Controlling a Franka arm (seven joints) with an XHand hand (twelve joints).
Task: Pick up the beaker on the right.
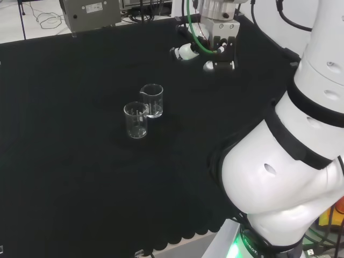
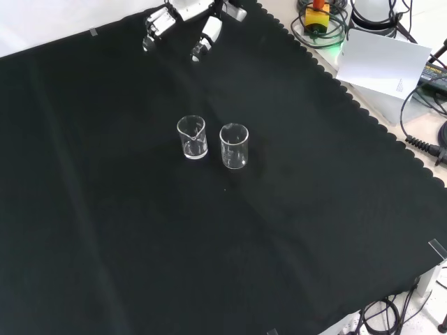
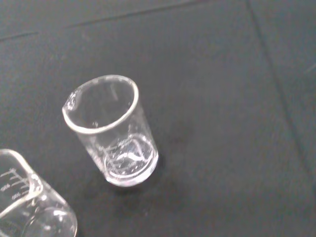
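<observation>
The worktop (image 2: 140, 265) is draped in a black cloth (image 1: 64, 188) with a scalloped edge along one side. Two clear glass beakers stand upright on it, near the middle, just beside each other. In the front view the left beaker (image 2: 192, 137) shows a pouring spout, and the right beaker (image 2: 234, 146) stands slightly nearer. Both look empty.

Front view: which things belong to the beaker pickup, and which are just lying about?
Job:
robot hand
left beaker and right beaker, one of them the target

Lying about:
white sheet
cables
</observation>
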